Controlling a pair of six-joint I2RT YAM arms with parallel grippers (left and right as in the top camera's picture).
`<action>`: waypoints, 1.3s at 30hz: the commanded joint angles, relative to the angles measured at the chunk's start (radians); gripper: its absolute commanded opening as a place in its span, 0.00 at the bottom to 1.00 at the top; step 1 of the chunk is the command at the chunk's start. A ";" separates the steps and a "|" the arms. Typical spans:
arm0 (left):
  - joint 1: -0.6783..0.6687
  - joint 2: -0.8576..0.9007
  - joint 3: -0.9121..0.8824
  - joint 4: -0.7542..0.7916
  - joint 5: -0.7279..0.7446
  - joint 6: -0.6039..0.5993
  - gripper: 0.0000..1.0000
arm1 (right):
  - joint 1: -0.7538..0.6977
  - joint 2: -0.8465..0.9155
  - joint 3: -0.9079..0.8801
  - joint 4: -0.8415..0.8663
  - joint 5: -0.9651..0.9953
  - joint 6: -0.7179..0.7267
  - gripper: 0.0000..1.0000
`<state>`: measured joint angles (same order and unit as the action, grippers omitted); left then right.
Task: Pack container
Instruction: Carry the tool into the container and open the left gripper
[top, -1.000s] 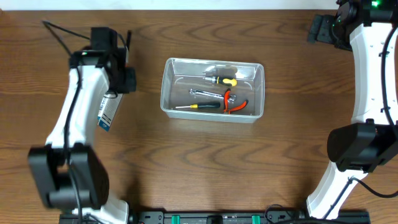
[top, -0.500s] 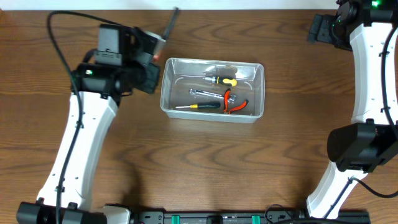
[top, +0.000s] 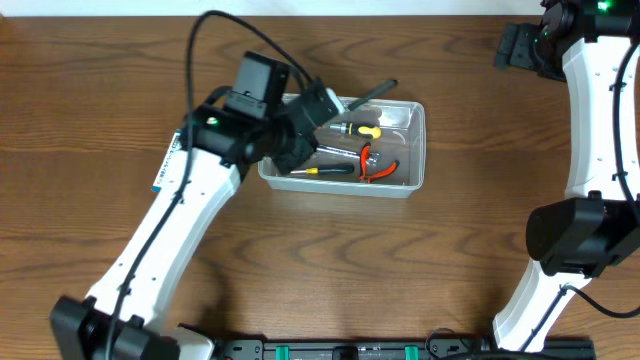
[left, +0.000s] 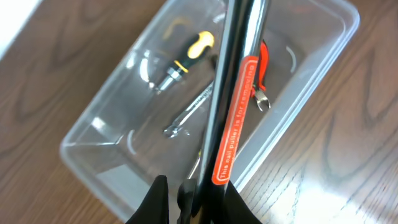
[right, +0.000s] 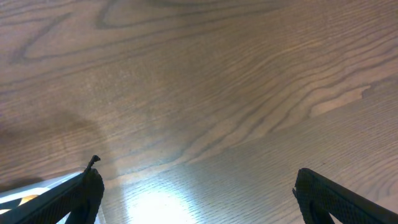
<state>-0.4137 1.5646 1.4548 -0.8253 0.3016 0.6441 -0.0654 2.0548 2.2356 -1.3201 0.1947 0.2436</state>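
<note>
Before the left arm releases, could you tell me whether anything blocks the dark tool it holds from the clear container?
Nothing visible does. The left end effector is shut on the dark tool over the open container; it would probably just land on the screwdriver, wrench and pliers lying inside.

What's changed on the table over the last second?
The left gripper, shut on a long dark tool with an orange label, swung from the left side to above the container. The container, the hand tools inside it and the open right gripper stayed put.
</note>
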 joint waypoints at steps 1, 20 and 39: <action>-0.008 0.064 0.017 0.001 0.008 0.059 0.06 | 0.001 -0.007 0.005 -0.001 0.004 -0.013 0.99; -0.010 0.399 0.017 0.008 -0.003 0.070 0.06 | 0.002 -0.007 0.005 -0.001 0.003 -0.013 0.99; -0.010 0.457 0.017 0.021 -0.007 0.070 0.42 | 0.001 -0.007 0.005 -0.001 0.003 -0.013 0.99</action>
<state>-0.4210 2.0209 1.4551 -0.8032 0.2920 0.7116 -0.0654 2.0544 2.2356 -1.3201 0.1947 0.2436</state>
